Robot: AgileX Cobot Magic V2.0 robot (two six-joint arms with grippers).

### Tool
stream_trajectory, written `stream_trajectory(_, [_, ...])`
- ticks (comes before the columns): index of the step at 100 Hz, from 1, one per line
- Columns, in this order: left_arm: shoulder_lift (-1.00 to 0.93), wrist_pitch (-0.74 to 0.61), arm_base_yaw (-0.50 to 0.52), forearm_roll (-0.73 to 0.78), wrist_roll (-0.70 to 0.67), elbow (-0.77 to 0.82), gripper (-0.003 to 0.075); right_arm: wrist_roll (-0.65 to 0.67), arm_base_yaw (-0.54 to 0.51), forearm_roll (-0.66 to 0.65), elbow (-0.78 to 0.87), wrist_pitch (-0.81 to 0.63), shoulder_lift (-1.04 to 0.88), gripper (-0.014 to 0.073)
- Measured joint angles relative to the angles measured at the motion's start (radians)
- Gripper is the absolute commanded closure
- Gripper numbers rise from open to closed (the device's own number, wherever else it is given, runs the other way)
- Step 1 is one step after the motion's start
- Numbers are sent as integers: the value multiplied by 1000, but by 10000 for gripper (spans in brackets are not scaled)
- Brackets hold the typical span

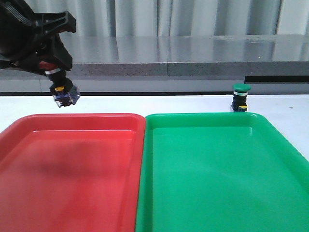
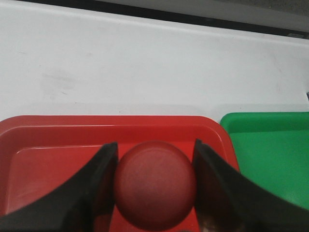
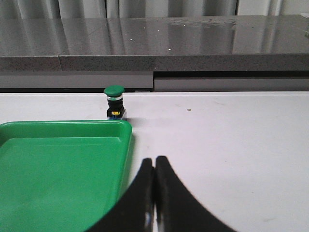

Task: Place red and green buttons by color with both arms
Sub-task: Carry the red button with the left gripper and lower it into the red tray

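**benchguy:** Red plastic up front, green right next to it. The red tray [image 1: 72, 169] and green tray [image 1: 217, 169] sit side by side at the near edge of the white table [image 1: 280, 106], rims touching or as good as. Neither has anything in it.

**tinker_mo:** So where are the buttons?

**benchguy:** The red button [image 2: 155, 186] is in the left gripper [image 1: 50, 65], hanging in the air above the red tray. Wrist cam shows the dark red cap squeezed between both fingers [image 2: 96, 188]. From the front it's tilted, blue-grey base pointing down and to the right, yellow mark showing. The arm hides most of the cap there.

**tinker_mo:** And the green one?

**benchguy:** The green button [image 1: 240, 98] stands upright on the table just past the far rim of the green tray, nothing blocking it. The right gripper [image 3: 154, 193] only shows in its own wrist view, fingers pressed together with nothing between them, well short of that button, by the tray's edge.

**tinker_mo:** Behind all that?

**benchguy:** Grey speckled ledge [image 1: 193, 55], then what looks like pale curtains [image 1: 145, 17], bit washed out.
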Motion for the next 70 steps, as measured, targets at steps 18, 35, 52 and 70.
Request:
stream_trajectory(18, [14,-27,-5,-2,0,0,608,0,0,0,0,0,0,662])
stream_trajectory(35, [74,-35,-5,-4,0,0,608,0,0,0,0,0,0,662])
stream_trajectory(52, [134,-37,-5,-4,0,0,607,0,0,0,0,0,0,662])
stream_trajectory(70, [194,-43,-5,-2,0,0,606,0,0,0,0,0,0,662])
